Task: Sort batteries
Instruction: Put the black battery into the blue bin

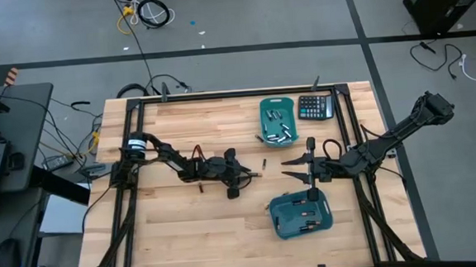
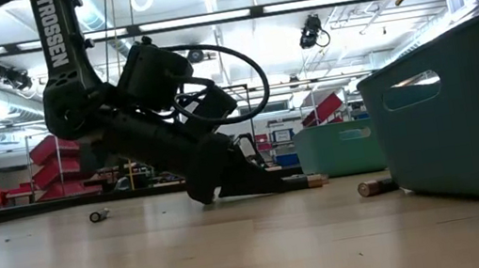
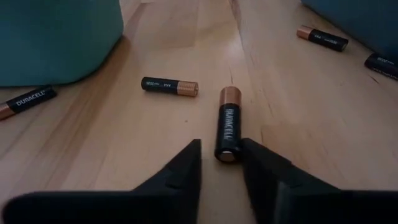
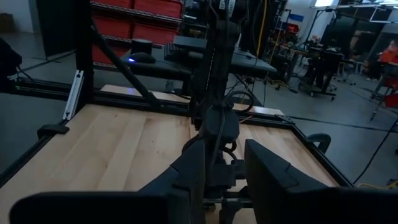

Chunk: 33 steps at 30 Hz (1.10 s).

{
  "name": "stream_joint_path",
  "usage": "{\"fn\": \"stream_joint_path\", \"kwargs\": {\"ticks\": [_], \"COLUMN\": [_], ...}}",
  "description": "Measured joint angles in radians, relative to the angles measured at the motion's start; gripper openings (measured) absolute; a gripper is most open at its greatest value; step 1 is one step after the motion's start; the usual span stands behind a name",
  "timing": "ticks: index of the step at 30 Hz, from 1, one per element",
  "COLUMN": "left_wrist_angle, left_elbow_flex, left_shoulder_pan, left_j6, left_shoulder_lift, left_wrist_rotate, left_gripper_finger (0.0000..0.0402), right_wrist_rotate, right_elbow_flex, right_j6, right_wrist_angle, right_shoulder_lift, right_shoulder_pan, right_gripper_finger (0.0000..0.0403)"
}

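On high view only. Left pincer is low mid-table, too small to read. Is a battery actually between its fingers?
Observer: Yes. In the left wrist view, a black, copper-capped battery lies on the wood with its near end between the fingers of the left pincer. There is a gap on one side.
Operator: Any loose cells close enough to get bumped?
Observer: One, another black cell. It lies crosswise just past the first and isn't touching it.
Operator: How high are the tips? The right pincer looks parked between the bins from here.
Observer: In the low view, the left tips are down at the table surface.
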Motion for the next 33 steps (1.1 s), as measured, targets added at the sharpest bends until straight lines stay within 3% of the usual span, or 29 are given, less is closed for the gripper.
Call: {"fn": "stream_joint_path", "kwargs": {"ticks": [8,24,33], "left_wrist_angle": [0.026,0.115,0.227], "left_elbow_flex": [-0.002,-0.003,-0.003], "left_shoulder_pan": [-0.012,-0.047,-0.059], "left_j6": [-0.03,-0.051,-0.047], "left_shoulder_lift": [0.003,-0.002,-0.003], "left_wrist_rotate": [-0.009,-0.051,-0.038], "left_gripper_finger": [0.0006,0.0001,0.0001], "right_wrist_rotate": [0.0,0.001,0.244], "right_elbow_flex": [0.0,-0.043,-0.037], "right_j6": [0.002,0.092,0.203], "right_wrist_angle": [-0.001,0.001,-0.016], "right_shoulder_lift": [0.0,0.0,0.0], "right_shoulder_pan": [0.0,0.0,-0.008], "right_gripper_finger": [0.0097,0.0095,0.0094]}}
